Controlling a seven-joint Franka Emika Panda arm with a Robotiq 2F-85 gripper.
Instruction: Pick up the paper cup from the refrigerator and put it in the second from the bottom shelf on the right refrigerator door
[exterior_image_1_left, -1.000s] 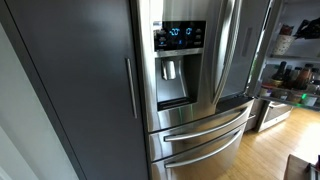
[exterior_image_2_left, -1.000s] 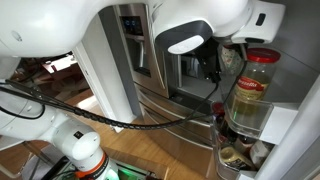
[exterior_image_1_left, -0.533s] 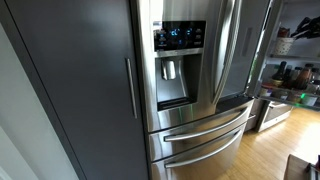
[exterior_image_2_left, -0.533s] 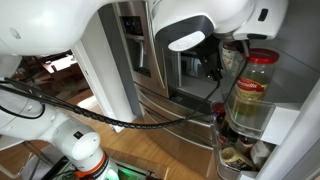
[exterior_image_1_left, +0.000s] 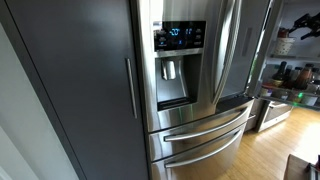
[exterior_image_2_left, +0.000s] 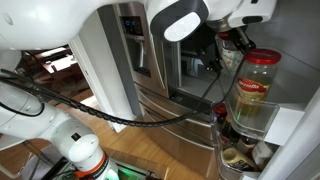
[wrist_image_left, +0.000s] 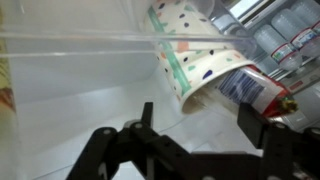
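Note:
In the wrist view the paper cup (wrist_image_left: 200, 55), pale with coloured dots and a green band down its side, lies tilted inside a white door shelf (wrist_image_left: 70, 100) behind a clear rail (wrist_image_left: 80, 38). Its mouth faces the camera. My gripper (wrist_image_left: 198, 112) is open just below the cup, with one dark finger on each side and neither touching it. The stainless-steel refrigerator (exterior_image_1_left: 190, 100) and the left refrigerator door (exterior_image_1_left: 238, 50) with its long curved handle show in an exterior view. The white wrist (exterior_image_2_left: 180, 18) hangs by the door shelves, the cup showing just below it.
A white tube with blue print and a red cap (wrist_image_left: 258, 90) lies against the cup. A tall jar with a red lid (exterior_image_2_left: 255, 90) stands in a door shelf, with more jars (exterior_image_2_left: 235, 155) below. A dark grey cabinet (exterior_image_1_left: 70, 80) flanks the fridge.
The jaws have opened and let go of the cup. In an exterior view the wrist has moved up slightly.

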